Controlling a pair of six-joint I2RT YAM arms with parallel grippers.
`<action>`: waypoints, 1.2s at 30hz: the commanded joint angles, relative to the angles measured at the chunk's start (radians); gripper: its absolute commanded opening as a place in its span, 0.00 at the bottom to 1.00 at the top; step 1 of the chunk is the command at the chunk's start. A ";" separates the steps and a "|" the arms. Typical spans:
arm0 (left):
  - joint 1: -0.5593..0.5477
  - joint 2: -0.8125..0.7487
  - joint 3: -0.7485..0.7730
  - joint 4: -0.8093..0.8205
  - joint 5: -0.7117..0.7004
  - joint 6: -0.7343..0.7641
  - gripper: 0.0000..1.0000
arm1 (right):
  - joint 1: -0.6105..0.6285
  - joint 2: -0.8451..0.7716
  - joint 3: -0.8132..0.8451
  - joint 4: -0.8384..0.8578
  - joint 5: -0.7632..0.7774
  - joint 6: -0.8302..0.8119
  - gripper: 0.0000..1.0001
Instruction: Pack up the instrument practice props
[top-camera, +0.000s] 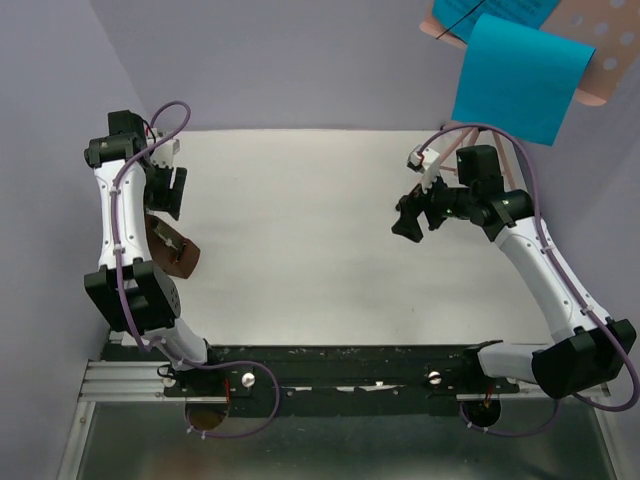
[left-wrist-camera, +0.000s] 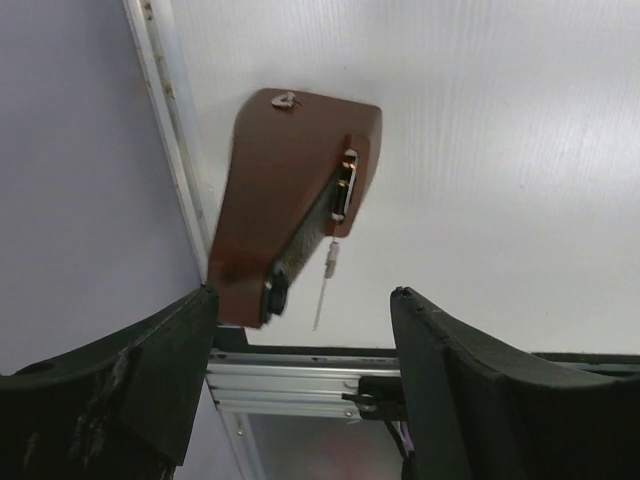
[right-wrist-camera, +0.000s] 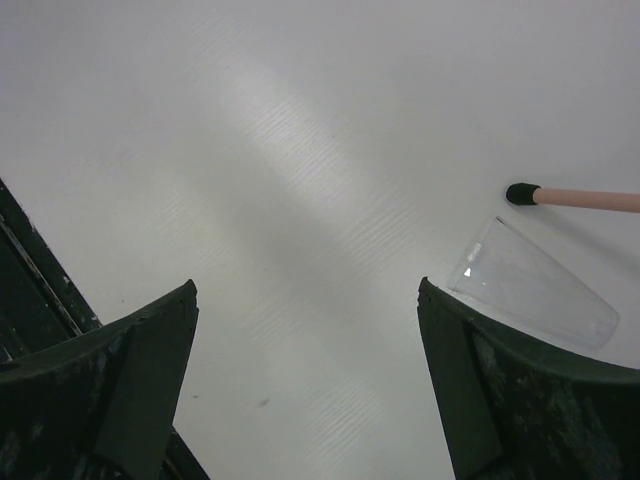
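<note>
Fig. 1. Approach to the 1st prop. The left gripper (left-wrist-camera: 303, 310), jaws apart and empty, hovers just short of the brown metronome block (left-wrist-camera: 290, 200), which lies at the left edge of the table (top-camera: 320, 230), close to the wall. The next move probably calls for advancing to straddle the block, then closing; the wall crowds 1 finger. The right gripper (right-wrist-camera: 307, 290) is spread wide and holds nothing. Near it are a clear tapered plastic piece (right-wrist-camera: 530, 295) and 1 black-tipped leg (right-wrist-camera: 590, 198) of the pink stand (top-camera: 605, 50), which bears the blue sheet (top-camera: 520, 75) at the far right

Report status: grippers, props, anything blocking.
Left gripper open, near brown block, not gripping. Right gripper open, empty. Blue sheet on pink stand, far right. No obstruction seen.
</note>
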 joint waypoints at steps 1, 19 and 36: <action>0.028 0.104 0.120 -0.019 -0.090 0.072 0.79 | 0.009 -0.014 -0.002 0.004 -0.024 0.012 0.97; 0.062 0.187 0.033 -0.025 -0.071 0.113 0.61 | 0.039 0.144 0.254 -0.268 -0.034 0.012 0.93; -0.032 0.124 -0.062 -0.137 0.094 0.003 0.12 | 0.059 0.204 0.302 -0.242 -0.014 0.006 0.92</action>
